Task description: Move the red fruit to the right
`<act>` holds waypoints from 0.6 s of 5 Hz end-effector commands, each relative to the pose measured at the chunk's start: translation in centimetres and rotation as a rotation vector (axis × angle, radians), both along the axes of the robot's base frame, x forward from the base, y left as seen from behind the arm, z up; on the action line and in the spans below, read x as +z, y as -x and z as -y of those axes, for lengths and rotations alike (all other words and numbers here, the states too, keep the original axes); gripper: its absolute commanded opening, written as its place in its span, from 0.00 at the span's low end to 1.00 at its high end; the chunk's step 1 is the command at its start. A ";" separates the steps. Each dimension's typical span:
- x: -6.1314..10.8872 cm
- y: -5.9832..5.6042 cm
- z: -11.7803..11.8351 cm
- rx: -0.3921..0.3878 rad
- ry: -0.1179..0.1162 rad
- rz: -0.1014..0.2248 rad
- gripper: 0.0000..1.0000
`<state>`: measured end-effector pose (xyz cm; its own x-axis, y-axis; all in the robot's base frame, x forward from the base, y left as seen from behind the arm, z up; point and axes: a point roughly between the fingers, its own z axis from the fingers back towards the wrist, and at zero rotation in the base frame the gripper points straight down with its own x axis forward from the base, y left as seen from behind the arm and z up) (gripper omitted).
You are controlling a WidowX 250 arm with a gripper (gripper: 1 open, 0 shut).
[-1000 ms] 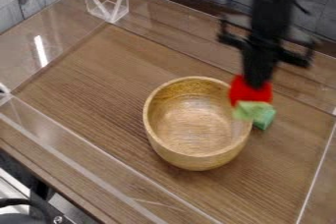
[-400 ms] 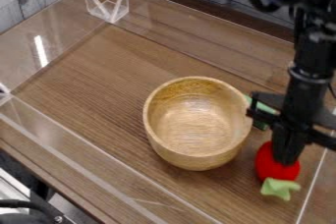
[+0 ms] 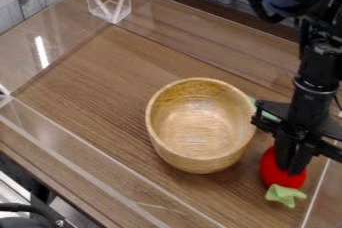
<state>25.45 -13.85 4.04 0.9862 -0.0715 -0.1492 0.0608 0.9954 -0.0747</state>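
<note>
Likely lab: robot arm (image 3: pixel 301 92) over wooden tabletop (image 3: pixel 100 102), loose cables (image 3: pixel 30 197) at edge

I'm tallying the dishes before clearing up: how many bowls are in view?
1. The wooden bowl sits on the table, just beside the red fruit. Any behind the arm would be hidden.

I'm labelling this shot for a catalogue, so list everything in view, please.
Red fruit: one, red with light green leaves, on the table beside the bowl, at the gripper
Bowl: one, tan, on the table
Block: one, green, partly hidden, between bowl and arm
Wire-like object: one, whitish, far left part of table
Table: one, brown wood, under everything
Gripper: one, black, over the red fruit
Arm: one, black, right side
</note>
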 end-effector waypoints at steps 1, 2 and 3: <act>0.4 -1.0 0.5 -0.041 -0.011 0.023 1.00; 0.3 -1.6 0.9 -0.069 -0.027 0.027 0.00; 1.2 -1.1 1.2 -0.046 -0.041 0.034 0.00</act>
